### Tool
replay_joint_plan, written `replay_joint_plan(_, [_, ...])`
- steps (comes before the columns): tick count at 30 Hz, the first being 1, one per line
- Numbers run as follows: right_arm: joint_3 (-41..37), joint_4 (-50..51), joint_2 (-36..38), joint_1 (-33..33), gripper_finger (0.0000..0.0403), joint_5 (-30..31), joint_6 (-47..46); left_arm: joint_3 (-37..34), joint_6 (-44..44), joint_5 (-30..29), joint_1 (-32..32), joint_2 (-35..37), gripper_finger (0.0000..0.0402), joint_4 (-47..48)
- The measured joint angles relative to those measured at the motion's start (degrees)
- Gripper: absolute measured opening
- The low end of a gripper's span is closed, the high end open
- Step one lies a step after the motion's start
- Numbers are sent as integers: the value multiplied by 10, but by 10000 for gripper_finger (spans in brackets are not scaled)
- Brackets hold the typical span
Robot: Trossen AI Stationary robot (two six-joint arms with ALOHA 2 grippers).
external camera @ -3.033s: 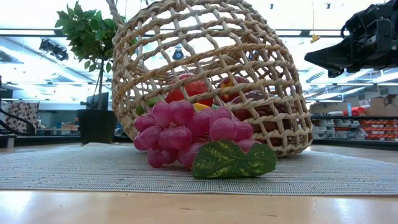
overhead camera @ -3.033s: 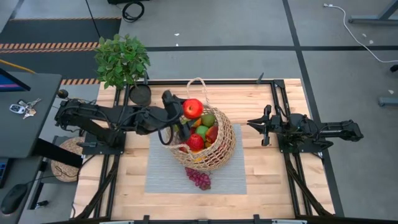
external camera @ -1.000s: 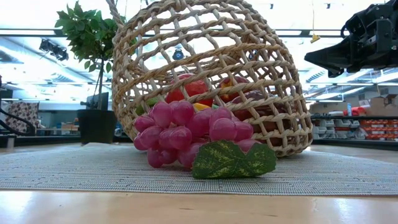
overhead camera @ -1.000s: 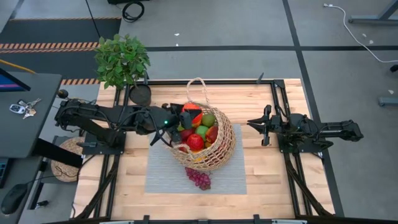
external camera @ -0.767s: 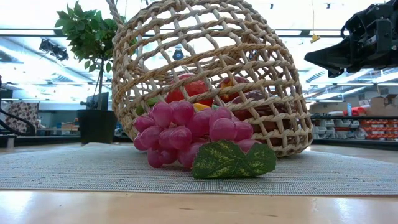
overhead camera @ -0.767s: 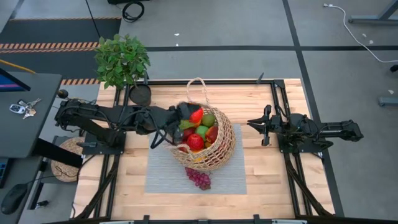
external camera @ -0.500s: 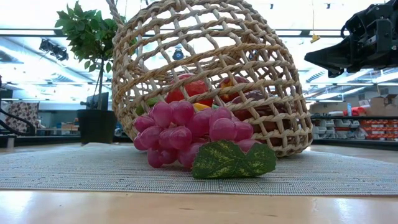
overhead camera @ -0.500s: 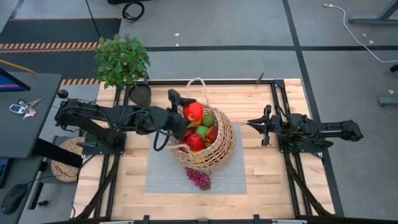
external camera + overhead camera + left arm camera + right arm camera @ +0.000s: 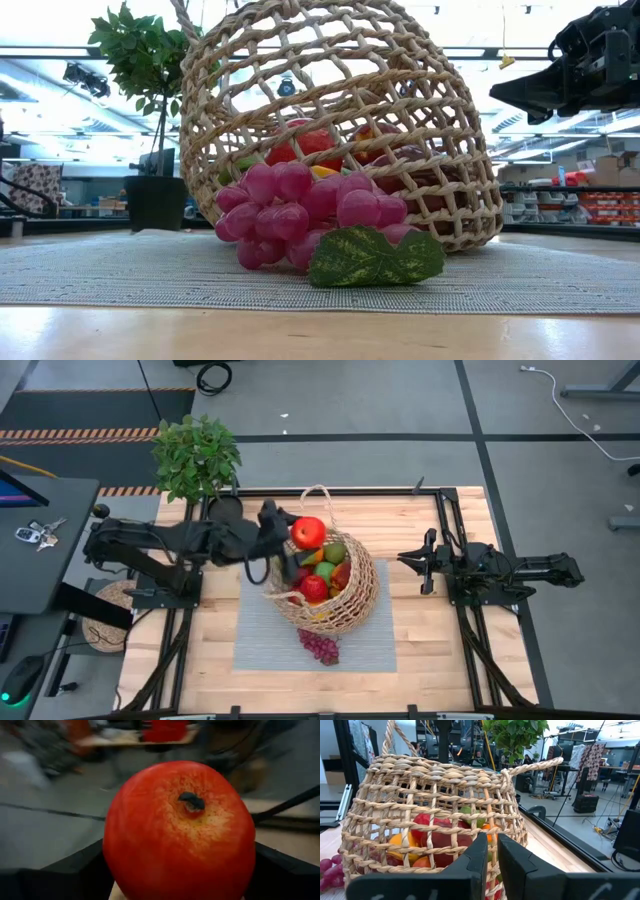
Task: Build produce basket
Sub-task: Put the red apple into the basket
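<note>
Risk first: the red apple point(image 9: 308, 531) rides high at the basket point(image 9: 362, 598) rim nearest the table's far-left corner. The basket already looks heaped, so a drop from here could well roll off the pile onto the grey mat point(image 9: 262, 652) or knock a fruit out. The basket leans in the low view; a nudge on the rim from the arm might tip it further.

Left gripper point(image 9: 285, 532): jaws spread wide and clamped on the apple, one finger either side, stem end facing the wrist camera. Apple fills that view; nothing else touches it that I can see.

Right gripper point(image 9: 416, 560): parked near the table's right edge, well apart from the basket, fingers closed with nothing between them, pointing at the basket wall.

Produce: most sits inside the basket, on the mat mid-table. Purple grapes point(image 9: 300, 210) with a leaf lie outside it, on the mat against the basket's wall toward the table's near edge. Judging by that, the grapes are not yet loaded.

Potted plant point(image 9: 196, 456) stands at the far-left corner.
</note>
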State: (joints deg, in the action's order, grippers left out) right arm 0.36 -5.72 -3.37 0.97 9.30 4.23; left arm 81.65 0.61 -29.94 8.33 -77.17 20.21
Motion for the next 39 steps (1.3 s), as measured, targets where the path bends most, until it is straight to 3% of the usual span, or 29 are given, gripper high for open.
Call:
replay_joint_plan(6, [0, -2, 0, 0, 50, 0, 0, 0, 189, 207, -64, 27, 335, 47])
replay_joint_plan(16, [0, -2, 0, 0, 50, 0, 0, 0, 407, 319, -103, 30, 335, 57])
replay_joint_plan(19, [0, -2, 0, 0, 50, 0, 0, 0, 440, 327, -106, 30, 335, 58])
replay_joint_plan(22, [0, -2, 0, 0, 50, 0, 0, 0, 420, 332, -105, 30, 335, 59])
replay_joint_plan(31, [0, -2, 0, 0, 50, 0, 0, 0, 150, 327, -105, 15, 335, 68])
replay_joint_plan(39, [0, -9, 0, 0, 50, 0, 0, 0, 69, 326, -103, 11, 335, 65])
